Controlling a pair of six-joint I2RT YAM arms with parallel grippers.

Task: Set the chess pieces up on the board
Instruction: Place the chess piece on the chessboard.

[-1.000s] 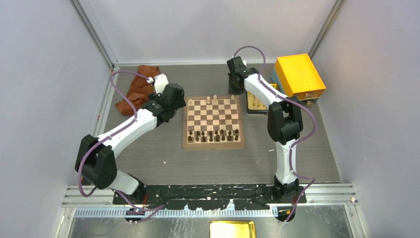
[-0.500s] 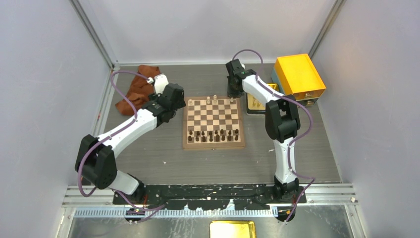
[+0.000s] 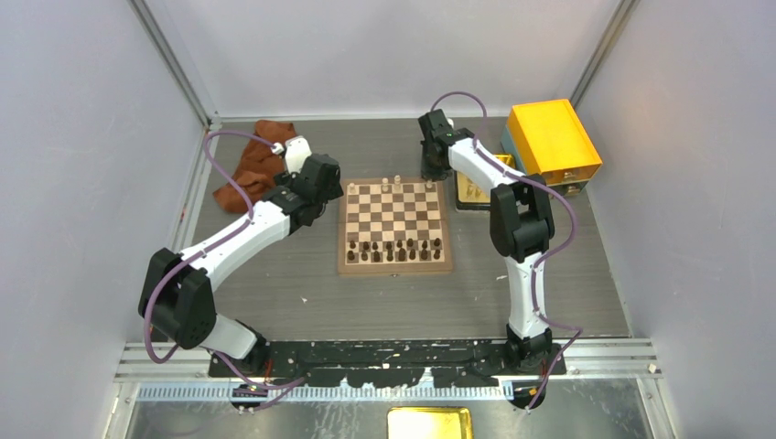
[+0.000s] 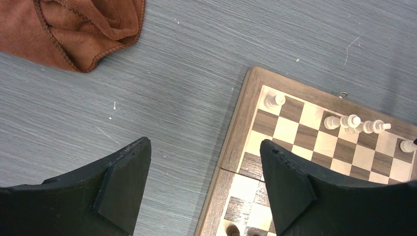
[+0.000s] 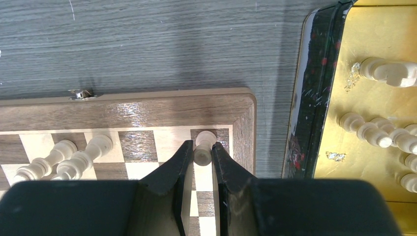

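- Plainly, the right pincer (image 5: 201, 149) is clamped on one pale piece (image 5: 204, 139) over the dark square at the board's (image 5: 147, 105) far right corner. Whether its base touches the square, I cannot tell.
- The piece is small turned wood, so it is likely light and stiff. Its smooth round sides could slip or twist in a loose hold.
- It probably has a narrow foot, so it should tip easily if it is let go at a tilt or brushed as the fingers part.
- The best hold looks to be across the stem just under the head, with the piece upright. The fingers sit about there.
- It is pale cream, with a knobbed top on a waisted body, and narrower than one square.
- Other pale pieces (image 4: 339, 121) stand along the board's far row, one of them at the far left corner.
- More pale pieces wait in the golden tray (image 5: 300, 98), just beside the board's right edge.
- Dark pieces (image 3: 398, 249) fill the board's near rows.
- The left pincer (image 4: 206, 189) stands wide apart and empty above the counter (image 4: 172, 98), at the board's left edge near its far corner.
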